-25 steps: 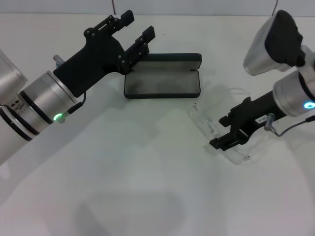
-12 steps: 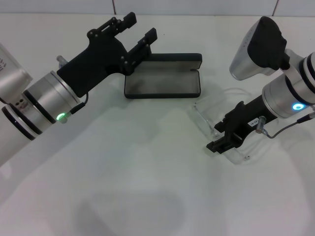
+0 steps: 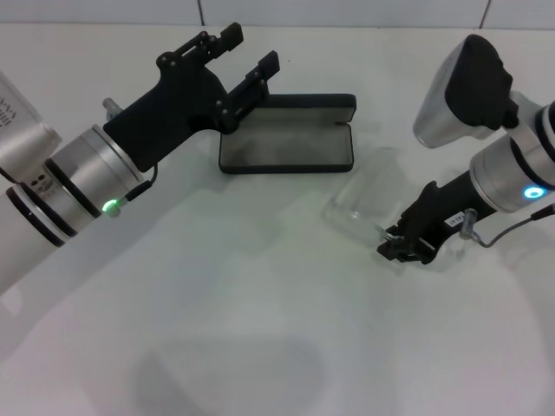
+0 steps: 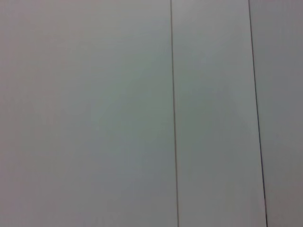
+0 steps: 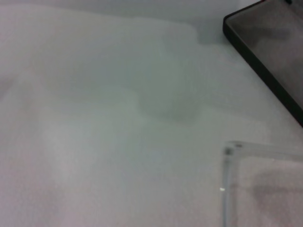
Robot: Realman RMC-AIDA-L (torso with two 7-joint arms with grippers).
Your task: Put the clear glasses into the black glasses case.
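The black glasses case (image 3: 286, 146) lies open on the white table, grey lining up and lid (image 3: 308, 102) standing at the back; one corner of the case (image 5: 267, 52) shows in the right wrist view. The clear glasses (image 3: 362, 198) sit tilted just right of and in front of the case, with one end in my right gripper (image 3: 397, 247), which is closing on them. Their clear edge (image 5: 258, 182) fills a corner of the right wrist view. My left gripper (image 3: 248, 52) hovers open above the case's left end, holding nothing.
The white table (image 3: 260, 329) stretches in front of the case and both arms. The left wrist view shows only a plain pale wall (image 4: 94, 113) with two thin vertical seams.
The right gripper has begun to close on the glasses; they have tipped up and shifted toward the case. The left gripper has edged slightly to the right.
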